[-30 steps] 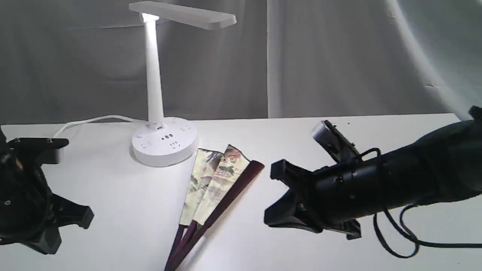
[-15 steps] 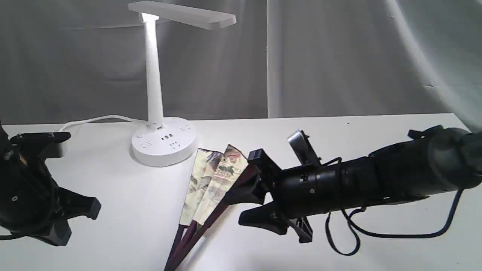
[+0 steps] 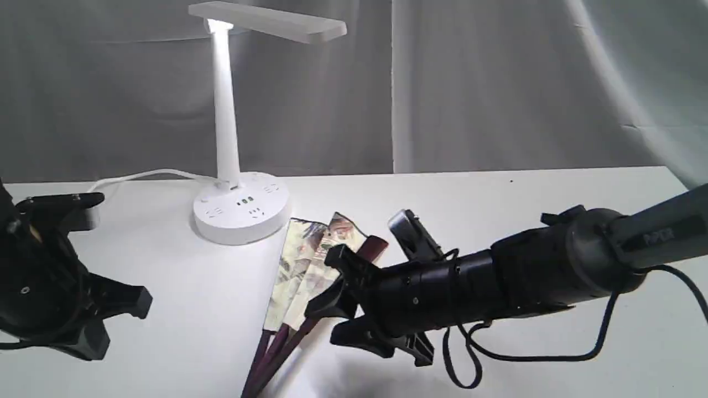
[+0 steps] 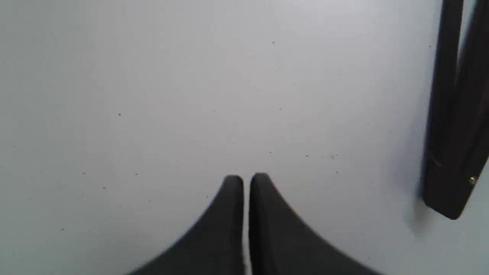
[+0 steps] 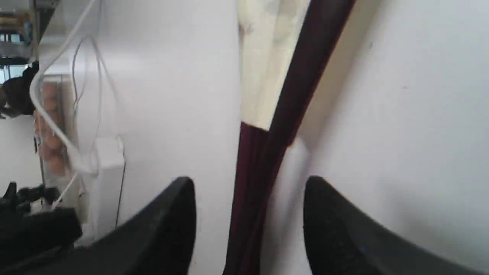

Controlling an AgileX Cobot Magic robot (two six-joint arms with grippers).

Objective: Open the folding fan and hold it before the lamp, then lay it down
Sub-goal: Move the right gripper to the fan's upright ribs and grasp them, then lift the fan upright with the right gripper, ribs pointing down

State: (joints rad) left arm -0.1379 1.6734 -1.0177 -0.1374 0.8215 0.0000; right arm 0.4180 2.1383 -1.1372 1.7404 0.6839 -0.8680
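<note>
The folding fan (image 3: 310, 265) lies on the white table, only slightly spread, its maroon ribs pointing at the front edge and its painted leaf toward the lamp (image 3: 225, 110). The lamp stands lit at the back left on its round base (image 3: 241, 216). My right gripper (image 3: 336, 298) is open and low over the fan, one finger on each side of the outer ribs. In the right wrist view the ribs of the fan (image 5: 301, 68) run between the fingers of the right gripper (image 5: 248, 187). My left gripper (image 3: 133, 304) is shut over bare table; its wrist view shows the left gripper (image 4: 246, 179) well aside from the fan's pivot end (image 4: 450, 133).
The lamp's white cord (image 3: 138, 176) trails left across the back of the table. Grey curtains hang behind the table's rear edge. A black cable (image 3: 498, 354) loops under my right arm. A white box with wires (image 5: 107, 160) sits beyond the table.
My right gripper has travelled left and down from the table's right side until its open fingers straddle the fan's ribs. The left gripper has edged slightly rightward. The fan has not moved.
</note>
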